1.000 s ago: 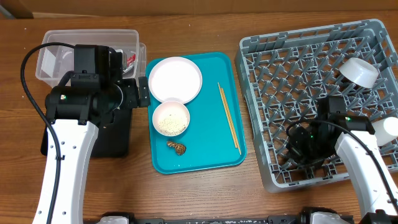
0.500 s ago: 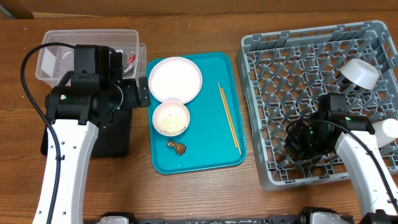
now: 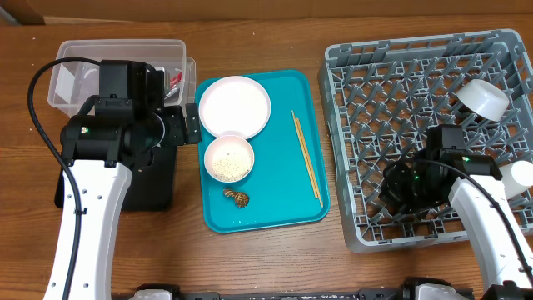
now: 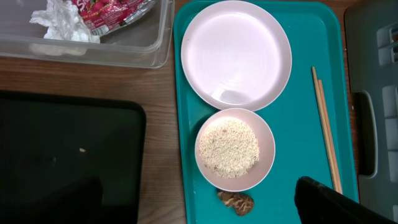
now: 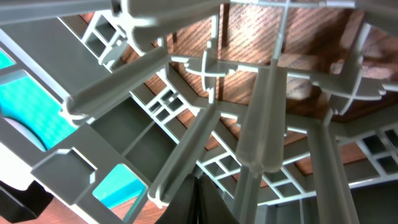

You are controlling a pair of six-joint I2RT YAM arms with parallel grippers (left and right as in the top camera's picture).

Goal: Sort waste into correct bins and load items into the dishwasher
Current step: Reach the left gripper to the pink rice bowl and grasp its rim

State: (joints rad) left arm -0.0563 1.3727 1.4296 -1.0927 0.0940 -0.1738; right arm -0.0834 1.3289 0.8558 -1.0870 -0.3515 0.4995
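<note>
Two chopsticks (image 3: 306,158): thin, light, stiff wood, side by side on the right part of the teal tray (image 3: 283,200).
Best hold: pinch both near the middle, or they may roll away.
Left gripper (image 3: 191,123): wide open, empty, beside the white plate (image 3: 235,104).
Right gripper (image 3: 396,196): shut tight, holding nothing, low among the pegs of the grey rack (image 3: 391,100).
</note>
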